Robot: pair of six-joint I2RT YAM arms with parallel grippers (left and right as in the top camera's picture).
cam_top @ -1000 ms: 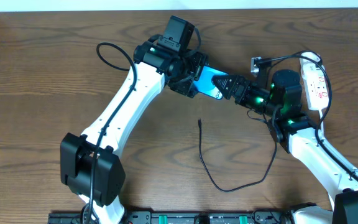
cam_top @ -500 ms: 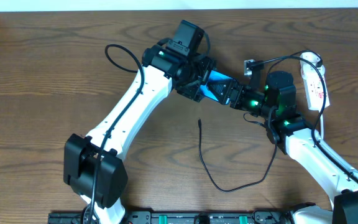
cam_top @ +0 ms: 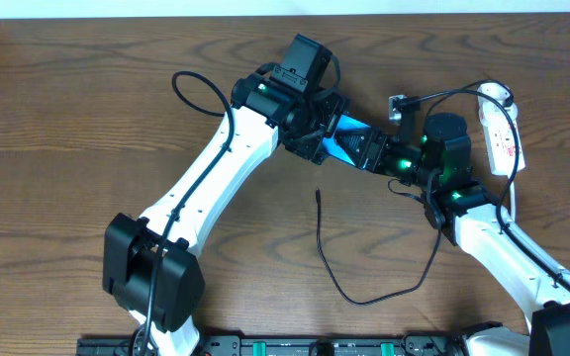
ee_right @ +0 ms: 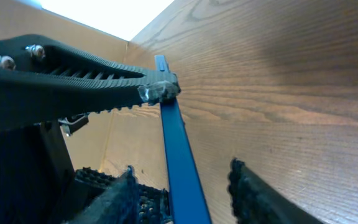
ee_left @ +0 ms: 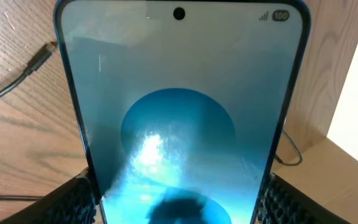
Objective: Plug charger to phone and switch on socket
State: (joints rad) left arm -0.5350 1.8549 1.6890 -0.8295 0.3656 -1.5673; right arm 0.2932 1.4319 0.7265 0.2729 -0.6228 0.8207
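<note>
1. Overhead only: slim blue-screened smartphone (cam_top: 347,138) mid-far in the scene, between left hand (cam_top: 317,138) and right hand (cam_top: 369,149); long thin black charger cable (cam_top: 364,299) looped loose on the brown wooden surface (cam_top: 67,119) nearer, plug tip (cam_top: 319,195) apart from the smartphone; white elongated power strip (cam_top: 503,129) far right.
2. Left wrist only: left hand clamped on the smartphone's long edges, fingers (ee_left: 79,199) against both.
3. Right wrist only: smartphone edge-on, right hand's fingers (ee_right: 124,196) spread either side, gaps visible, gripping nothing.
4. Against a second ago: left arm shifted right, right arm slightly left; cable unmoved.
</note>
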